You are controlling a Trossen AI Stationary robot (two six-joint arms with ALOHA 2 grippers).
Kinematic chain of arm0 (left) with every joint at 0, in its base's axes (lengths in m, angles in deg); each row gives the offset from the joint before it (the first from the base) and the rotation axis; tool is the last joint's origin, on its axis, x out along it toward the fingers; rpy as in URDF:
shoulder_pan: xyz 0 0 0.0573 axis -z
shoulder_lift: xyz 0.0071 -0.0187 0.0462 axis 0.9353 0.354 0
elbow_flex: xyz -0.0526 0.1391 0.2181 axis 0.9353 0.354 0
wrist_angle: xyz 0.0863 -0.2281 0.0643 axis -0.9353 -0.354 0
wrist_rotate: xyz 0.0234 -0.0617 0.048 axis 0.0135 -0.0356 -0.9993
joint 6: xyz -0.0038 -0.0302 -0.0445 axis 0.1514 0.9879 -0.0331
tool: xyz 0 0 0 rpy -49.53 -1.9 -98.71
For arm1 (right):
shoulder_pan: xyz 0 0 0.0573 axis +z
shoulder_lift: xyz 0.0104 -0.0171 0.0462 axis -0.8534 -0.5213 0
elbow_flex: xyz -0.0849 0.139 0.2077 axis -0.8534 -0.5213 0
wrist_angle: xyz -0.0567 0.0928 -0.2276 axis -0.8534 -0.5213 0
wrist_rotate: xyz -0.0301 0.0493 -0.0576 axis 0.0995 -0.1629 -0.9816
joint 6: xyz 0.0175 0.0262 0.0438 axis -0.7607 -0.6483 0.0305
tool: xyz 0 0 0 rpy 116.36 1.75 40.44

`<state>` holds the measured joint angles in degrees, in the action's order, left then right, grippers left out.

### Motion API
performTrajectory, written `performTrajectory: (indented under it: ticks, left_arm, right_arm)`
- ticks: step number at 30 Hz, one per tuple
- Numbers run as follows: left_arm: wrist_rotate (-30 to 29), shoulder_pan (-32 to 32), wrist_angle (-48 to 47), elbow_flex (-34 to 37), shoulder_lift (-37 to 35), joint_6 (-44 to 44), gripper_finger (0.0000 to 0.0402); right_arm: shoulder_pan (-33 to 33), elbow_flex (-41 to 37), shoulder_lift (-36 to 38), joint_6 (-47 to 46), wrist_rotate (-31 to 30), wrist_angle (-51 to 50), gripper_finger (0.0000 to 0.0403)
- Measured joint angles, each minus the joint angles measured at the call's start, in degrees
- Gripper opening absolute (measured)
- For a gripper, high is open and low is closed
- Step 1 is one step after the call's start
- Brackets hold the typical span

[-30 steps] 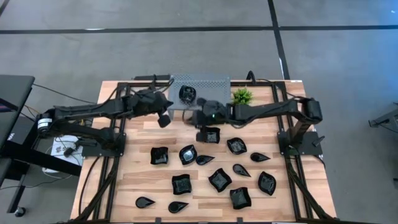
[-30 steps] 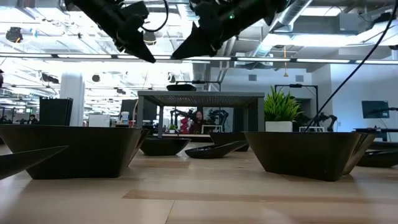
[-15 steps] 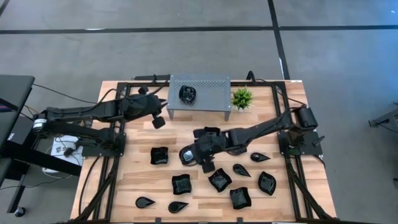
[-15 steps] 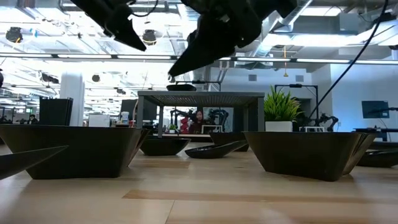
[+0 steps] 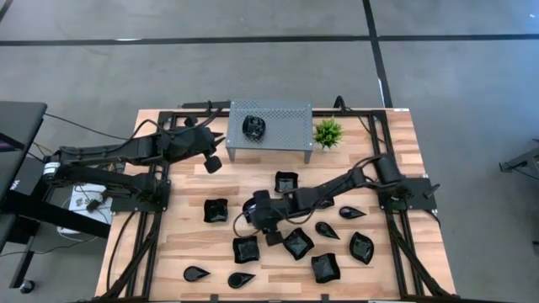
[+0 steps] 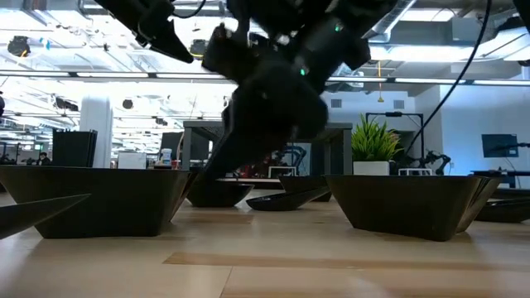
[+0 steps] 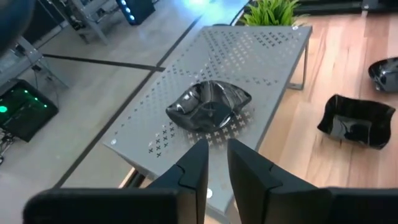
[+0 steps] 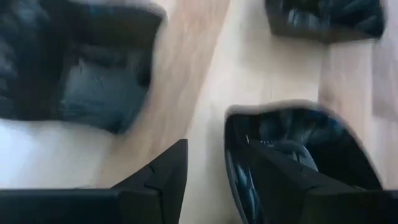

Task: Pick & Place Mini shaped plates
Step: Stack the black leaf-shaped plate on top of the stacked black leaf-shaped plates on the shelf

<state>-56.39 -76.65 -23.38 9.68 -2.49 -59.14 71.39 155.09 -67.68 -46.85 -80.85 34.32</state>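
Several glossy black mini shaped plates lie about the wooden table, among them a square one [image 5: 286, 179] in front of the grey stand. Another plate [image 7: 208, 107] rests on top of the stand. My right gripper [image 5: 255, 223] is low among the plates at mid-table and open. In the right wrist view its gripper [image 8: 217, 146] straddles the rim of a rounded plate [image 8: 311, 140]. My left gripper [image 7: 217, 144] hovers open and empty at the stand's left end [image 5: 212, 162], pointing at the plate on it. My right gripper has one finger [image 8: 280, 174] over the rounded plate's hollow and the other outside its rim [image 8: 229, 155]. The fingers slant down from the table's right. The plate sits flat on the table. I cannot tell whether a finger touches it.
The grey perforated stand [image 5: 269, 124] is at the table's far middle, with a small green plant [image 5: 328, 131] to its right. A square plate [image 8: 81, 68] and another plate [image 8: 323, 18] lie close around my right gripper. Bare wood shows in front of the stand's left half.
My right gripper has swung from the square plate in front of the stand toward the table's near side and has come down among the plates. That square plate has stayed on the table. My left gripper has drawn back a little toward the table's left.
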Motion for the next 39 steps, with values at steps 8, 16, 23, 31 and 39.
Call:
performTrajectory:
  ticks: [8,16,23,31,39]
  left_arm:
    - [0.00,0.00,0.06,0.00,0.22,0.00,0.0059]
    - [0.00,0.00,-0.11,0.00,0.27,0.00,0.0061]
    - [0.00,0.00,-0.14,0.00,0.27,0.00,0.0062]
    - [0.00,0.00,-0.50,0.00,0.27,0.00,0.0062]
    - [0.00,0.00,-0.96,0.00,0.29,0.00,0.0063]
  right_arm:
    - [-1.63,1.34,-0.80,0.07,0.01,-1.95,0.0134]
    - [-3.49,1.37,-0.80,0.73,0.12,-6.18,0.0077]
    - [-4.23,1.44,-0.58,7.97,0.24,-7.63,0.0011]
    - [-4.36,4.28,6.26,19.43,0.06,-15.55,0.0003]
    - [-6.47,5.28,19.01,50.36,-8.08,-22.92,0.0002]
